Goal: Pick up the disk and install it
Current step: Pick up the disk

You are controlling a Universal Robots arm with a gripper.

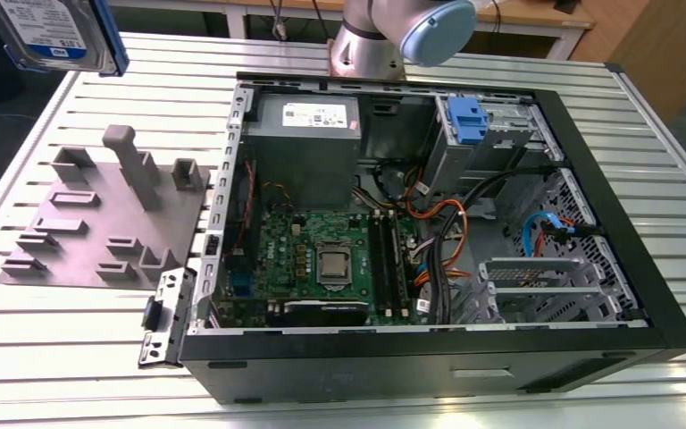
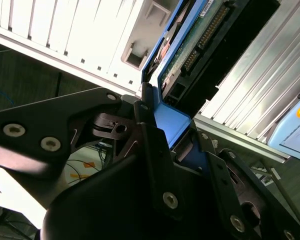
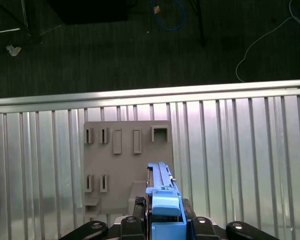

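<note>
The black gripper (image 3: pixel 165 214) has its jaws clenched on the flat silver-grey hard disk with blue plastic rails (image 3: pixel 162 182) (image 1: pixel 57 34), held on edge between them, clear of the slatted aluminium table (image 1: pixel 81 357). Beneath the jaws lies a grey slotted fixture plate (image 3: pixel 125 165); the open black computer case (image 1: pixel 439 368) sits well apart

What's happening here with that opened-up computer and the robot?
A robot arm is partway through fitting a hard disk into an open computer case that lies on a slatted metal table. Its end effector is shut on the disk, gripping it by its blue side rails. In the first wrist view, the disk hangs in the air over a grey holder plate beside the case. The disk is not yet in the computer.
</note>
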